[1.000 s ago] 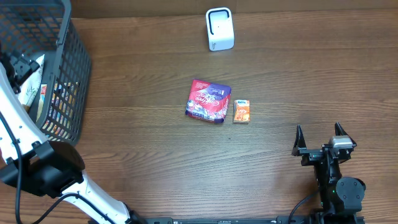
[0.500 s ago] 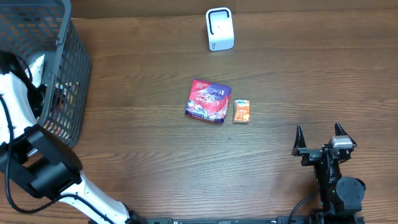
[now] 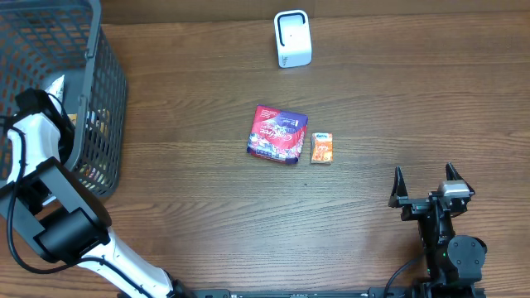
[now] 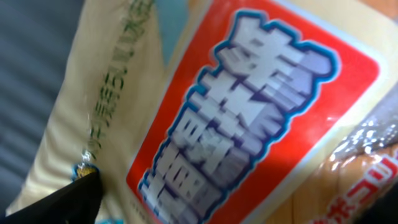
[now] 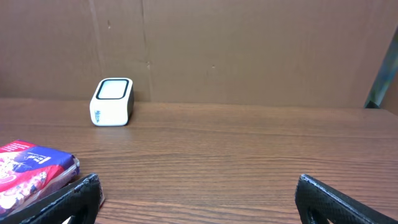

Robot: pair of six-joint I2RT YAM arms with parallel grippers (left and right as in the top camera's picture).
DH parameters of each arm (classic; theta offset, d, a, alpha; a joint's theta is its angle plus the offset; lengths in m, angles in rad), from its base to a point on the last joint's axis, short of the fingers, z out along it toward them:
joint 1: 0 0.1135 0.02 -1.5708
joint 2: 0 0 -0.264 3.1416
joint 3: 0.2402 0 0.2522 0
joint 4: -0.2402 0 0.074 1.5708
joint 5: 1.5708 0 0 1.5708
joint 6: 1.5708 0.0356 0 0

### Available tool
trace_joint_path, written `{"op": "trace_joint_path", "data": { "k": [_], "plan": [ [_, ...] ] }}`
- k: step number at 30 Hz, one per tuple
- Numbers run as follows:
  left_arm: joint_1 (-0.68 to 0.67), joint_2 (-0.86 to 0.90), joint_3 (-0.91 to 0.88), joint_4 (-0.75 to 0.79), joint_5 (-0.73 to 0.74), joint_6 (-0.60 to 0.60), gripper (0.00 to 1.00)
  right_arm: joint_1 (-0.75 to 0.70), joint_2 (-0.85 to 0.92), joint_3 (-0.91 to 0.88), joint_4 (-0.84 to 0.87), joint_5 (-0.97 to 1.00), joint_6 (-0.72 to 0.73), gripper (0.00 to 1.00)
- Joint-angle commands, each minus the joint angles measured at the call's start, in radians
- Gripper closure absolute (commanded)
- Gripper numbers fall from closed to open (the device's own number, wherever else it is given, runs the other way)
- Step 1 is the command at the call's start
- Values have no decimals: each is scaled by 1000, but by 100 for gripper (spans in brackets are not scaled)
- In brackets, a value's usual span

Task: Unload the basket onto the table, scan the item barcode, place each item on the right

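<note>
Right gripper [image 3: 423, 170] spread wide, empty, near right. Left gripper [image 3: 39, 105] down in the basket [image 3: 108, 98], far left, close over a bag [image 4: 249, 112]; nearly fully open.

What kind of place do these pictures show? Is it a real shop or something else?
Probably a mock shop checkout, not a real store: a white barcode scanner stands on a wooden table, a plastic basket holds packaged goods, and plain cardboard forms the back wall.
</note>
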Motion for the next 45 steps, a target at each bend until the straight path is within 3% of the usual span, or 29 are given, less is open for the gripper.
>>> {"op": "trace_joint_path", "data": {
  "k": [1, 4, 8, 11, 13, 14, 20, 27, 33, 45],
  "plan": [
    [-24, -14, -40, 38, 29, 37, 10, -5, -8, -11, 6, 9, -3, 0],
    [-24, -14, -40, 60, 9, 37, 21, -5, -8, -11, 6, 10, -3, 0],
    [-24, -14, -40, 61, -27, 37, 55, -5, -8, -11, 6, 10, -3, 0],
    [-24, -14, -40, 61, -27, 37, 69, -5, -8, -11, 6, 10, -3, 0],
    [-24, -14, -40, 59, -27, 37, 90, -5, -8, -11, 6, 10, -3, 0],
    [-24, -14, -40, 60, -26, 37, 96, -5, -8, -11, 6, 10, -3, 0],
    [-24, -15, 31, -5, -26, 6, 96, -5, -8, -11, 6, 10, -3, 0],
    [-24, -50, 344, -182, -13, -174, 96, -5, -8, -11, 6, 10, -3, 0],
    [-24, -174, 530, -212, -8, -185, 96, -5, -8, -11, 6, 10, -3, 0],
    [-101, -466, 557, -212, 349, -180, 96, -5, -8, -11, 6, 10, -3, 0]
  ]
}}
